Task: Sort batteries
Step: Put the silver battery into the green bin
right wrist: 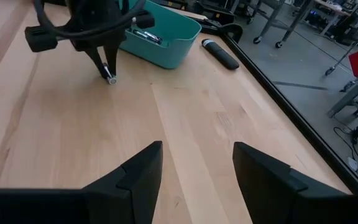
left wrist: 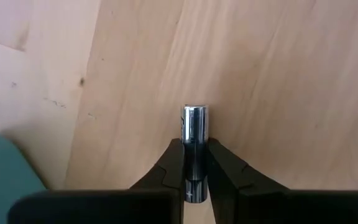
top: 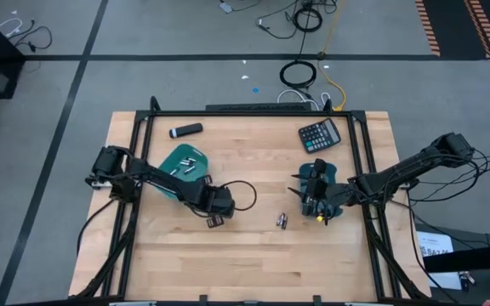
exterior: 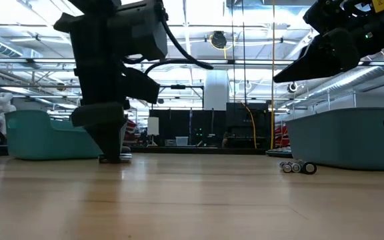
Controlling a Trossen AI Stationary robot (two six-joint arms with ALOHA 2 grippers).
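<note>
The pale, wood-grained table top [top: 253, 255] carries a teal plastic tray [top: 170, 159] just behind the left gripper [top: 213, 222], a black marker-like cylinder [top: 185, 130] farther beyond it, a black calculator [top: 320, 134] behind the right gripper [top: 317, 212], and small silvery cylindrical batteries [top: 282, 221] lying between the two grippers.

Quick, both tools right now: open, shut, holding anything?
Left tool: shut on a silvery battery, down at the table.
Right tool: open, holding nothing, above the table.
</note>
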